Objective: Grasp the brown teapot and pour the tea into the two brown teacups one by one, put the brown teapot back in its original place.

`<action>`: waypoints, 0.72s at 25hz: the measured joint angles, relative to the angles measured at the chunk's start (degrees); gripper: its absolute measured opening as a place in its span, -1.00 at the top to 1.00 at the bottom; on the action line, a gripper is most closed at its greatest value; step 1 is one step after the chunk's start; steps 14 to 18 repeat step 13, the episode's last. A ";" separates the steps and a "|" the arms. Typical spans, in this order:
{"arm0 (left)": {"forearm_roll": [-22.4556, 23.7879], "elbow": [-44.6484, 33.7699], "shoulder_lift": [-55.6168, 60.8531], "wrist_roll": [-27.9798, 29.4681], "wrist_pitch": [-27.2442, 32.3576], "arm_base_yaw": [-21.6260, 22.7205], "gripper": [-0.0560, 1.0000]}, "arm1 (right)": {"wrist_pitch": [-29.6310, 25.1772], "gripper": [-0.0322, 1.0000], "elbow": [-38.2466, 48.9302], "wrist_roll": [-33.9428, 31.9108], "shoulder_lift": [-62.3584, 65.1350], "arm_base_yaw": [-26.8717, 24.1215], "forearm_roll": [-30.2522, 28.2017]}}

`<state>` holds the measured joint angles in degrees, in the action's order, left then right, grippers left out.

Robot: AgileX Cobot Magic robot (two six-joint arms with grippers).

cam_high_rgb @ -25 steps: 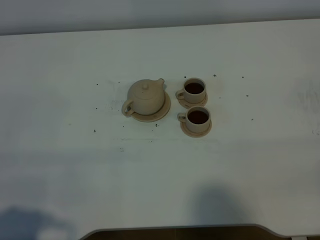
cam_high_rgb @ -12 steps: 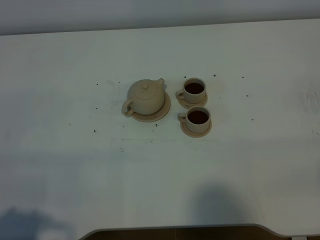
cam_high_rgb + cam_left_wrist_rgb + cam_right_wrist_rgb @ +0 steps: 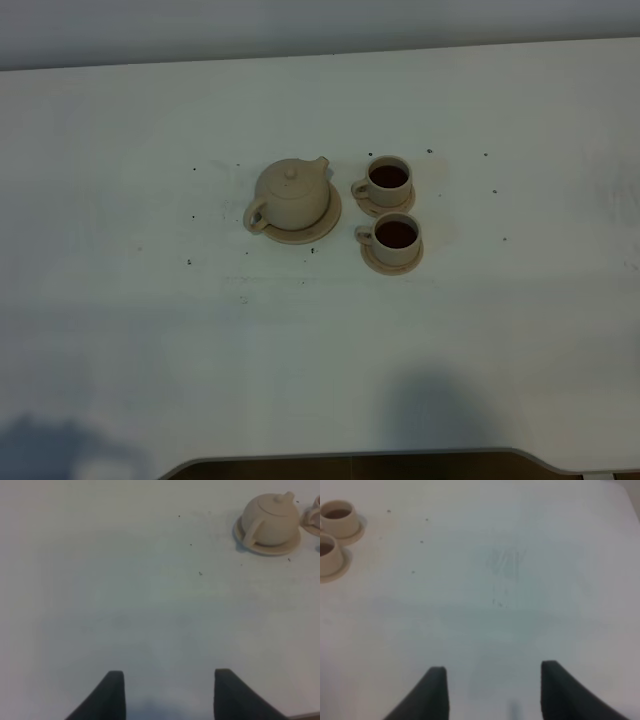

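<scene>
Already the squat beige-tan ceramic teapot [image 3: 291, 195] sits on its saucer [image 3: 325, 222], centre frame; rigid, breakable, glazed-slick, best gripped by its loop handle [image 3: 256, 216]; both jaws stand wide, empty.

Soft, even light falls from above on the white table [image 3: 320, 330], which takes a faint greenish cast. Two dim, blurred shadows lie along its near edge in the high view. All three views are soft and grainy. The wrist views show dark fingers [image 3: 112, 695] without detail, and no glare.
</scene>
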<state>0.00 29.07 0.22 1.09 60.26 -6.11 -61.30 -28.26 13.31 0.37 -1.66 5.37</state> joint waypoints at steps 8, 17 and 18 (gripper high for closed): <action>0.00 0.00 0.00 0.00 0.00 0.00 0.12 | 0.00 0.09 0.00 0.00 0.00 0.00 0.00; 0.00 0.00 0.00 0.00 0.00 0.00 0.12 | 0.00 0.09 0.00 0.00 0.00 0.00 0.00; 0.00 0.00 0.00 0.00 0.00 0.00 0.12 | 0.00 0.09 0.00 0.00 0.00 0.00 0.00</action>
